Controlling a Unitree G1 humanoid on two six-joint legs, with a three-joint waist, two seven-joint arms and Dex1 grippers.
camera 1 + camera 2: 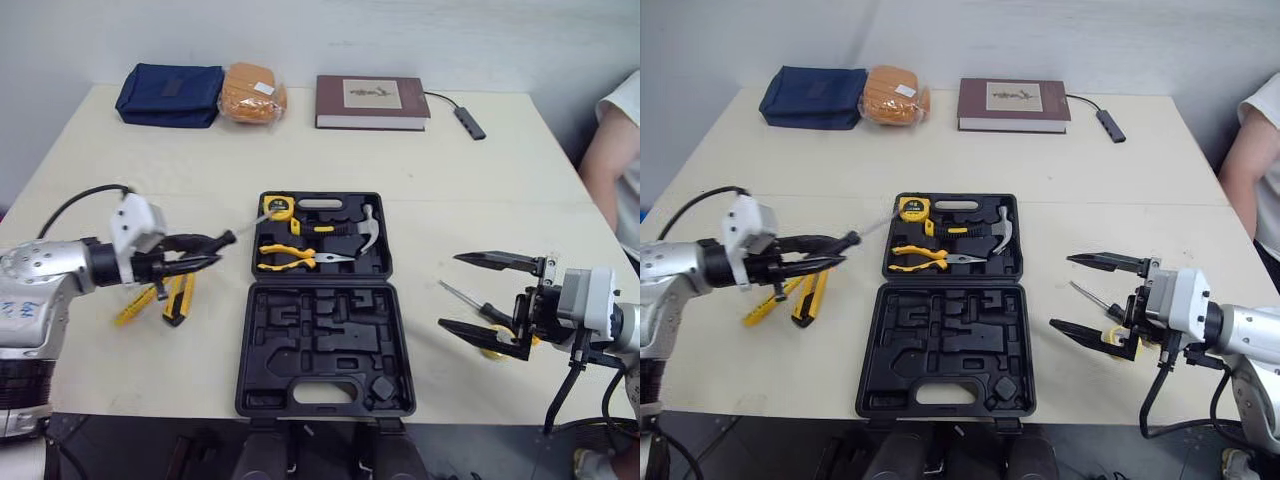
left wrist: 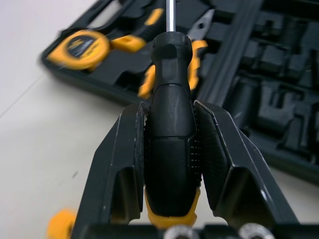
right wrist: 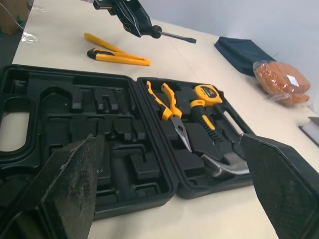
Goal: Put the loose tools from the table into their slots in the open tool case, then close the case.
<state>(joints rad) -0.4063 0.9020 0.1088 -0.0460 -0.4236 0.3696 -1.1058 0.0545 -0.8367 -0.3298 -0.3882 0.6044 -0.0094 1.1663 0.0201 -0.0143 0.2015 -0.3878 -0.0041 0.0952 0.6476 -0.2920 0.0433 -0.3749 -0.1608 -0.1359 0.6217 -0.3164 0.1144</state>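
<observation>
The black tool case (image 1: 322,340) lies open at the table's middle. Its far half holds a yellow tape measure (image 1: 279,208), a hammer (image 1: 366,229) and yellow-handled pliers (image 1: 288,261); the near half's slots are bare. My left gripper (image 1: 222,250) is shut on a black-handled screwdriver (image 2: 172,149), raised left of the case with its shaft (image 1: 250,222) aimed at the tape measure. My right gripper (image 1: 450,291) stands wide open right of the case, over a second screwdriver (image 1: 468,302) lying on the table.
A yellow utility knife (image 1: 180,298) and a yellow tool (image 1: 133,306) lie under my left gripper. At the far edge are a blue pouch (image 1: 170,95), a bagged orange loaf (image 1: 252,93), a book (image 1: 372,102) and a cable adapter (image 1: 470,122). A person's arm (image 1: 605,165) is at the right.
</observation>
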